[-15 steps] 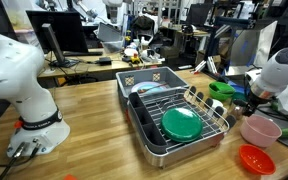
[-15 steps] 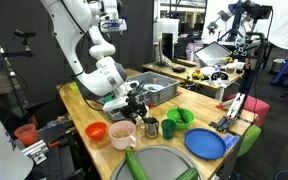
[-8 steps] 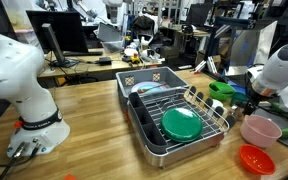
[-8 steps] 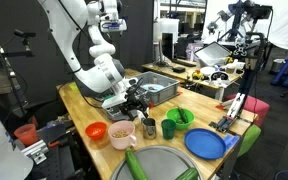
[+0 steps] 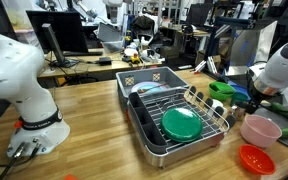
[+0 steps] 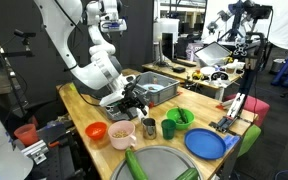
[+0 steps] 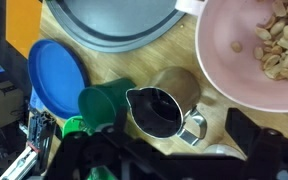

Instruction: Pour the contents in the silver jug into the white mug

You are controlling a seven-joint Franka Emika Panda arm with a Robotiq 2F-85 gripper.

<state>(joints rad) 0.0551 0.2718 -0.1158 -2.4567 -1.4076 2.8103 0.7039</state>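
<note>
Silver jug (image 7: 162, 110) sits just ahead of the tool (image 7: 167, 152), whose jaws stand apart, empty.

Silver jug (image 7: 156, 112), green cup (image 7: 102, 103), blue plate (image 7: 56, 75), pink bowl (image 7: 224, 62)

The arm (image 6: 96, 62) is glossy white, built of rounded segments with dark joint seams; its gripper (image 6: 136, 103) is black and blocky.

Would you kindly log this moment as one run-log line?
stage: pre-grasp | gripper: open | silver jug: upright, ungrasped, beside green cup
</note>
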